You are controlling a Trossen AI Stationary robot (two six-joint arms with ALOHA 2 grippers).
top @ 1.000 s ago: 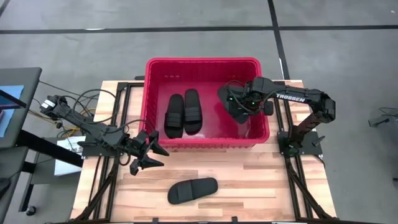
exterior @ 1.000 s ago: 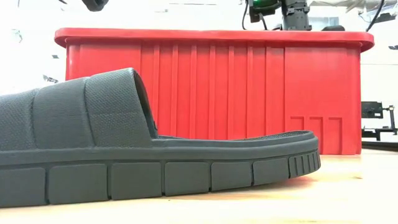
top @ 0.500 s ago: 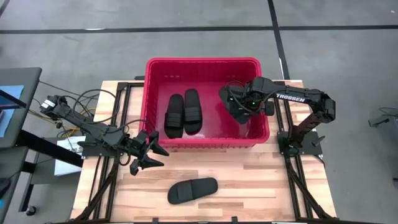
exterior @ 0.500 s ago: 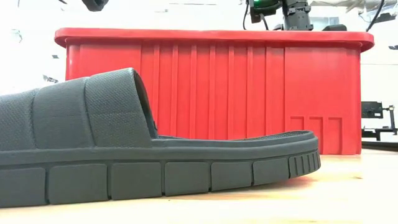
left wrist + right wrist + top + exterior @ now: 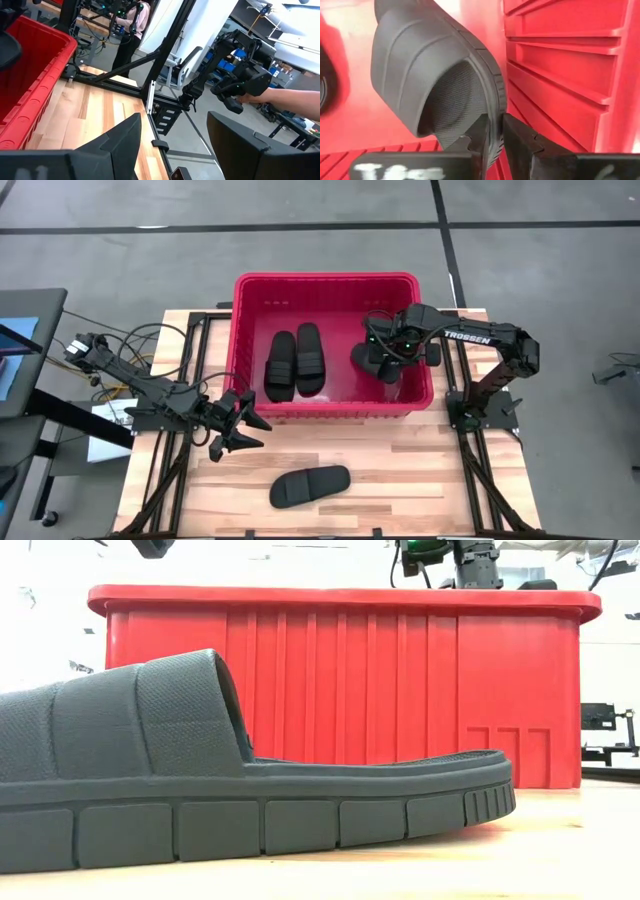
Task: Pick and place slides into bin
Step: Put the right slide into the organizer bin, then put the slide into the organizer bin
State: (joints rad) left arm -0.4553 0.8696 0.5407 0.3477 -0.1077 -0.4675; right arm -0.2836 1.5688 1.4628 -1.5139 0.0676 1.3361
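Note:
The red bin (image 5: 252,290) stands at the table's far middle. Two black slides (image 5: 295,362) lie side by side on its floor. My right gripper (image 5: 392,352) is inside the bin's right part, just beginning to open on a third slide (image 5: 372,360). This slide also shows in the right wrist view (image 5: 430,80). A fourth slide (image 5: 310,485) lies flat on the table near the front edge; it fills the low view's foreground (image 5: 200,790). My left gripper (image 5: 250,432) is open and empty above the table, just in front of the bin's near wall. My right gripper pinches the slide's sole at its side edge (image 5: 496,107), beside the strap (image 5: 415,60), between its two fingers. One finger (image 5: 479,134) is on the footbed side, the other (image 5: 520,140) on the underside. The fingers point down into the bin. The slide hangs tilted on its edge, close to the bin's right wall.
The bin's right wall (image 5: 560,60) is right beside the held slide. Bare wood lies around the fourth slide. Black frame rails (image 5: 200,360) run along both sides of the table. A person's forearm (image 5: 295,100) shows in the room beyond the table.
My right gripper has stayed in place and begun to open slightly on the held slide; the slide's far end has come down. My left gripper and the other slides have kept still.

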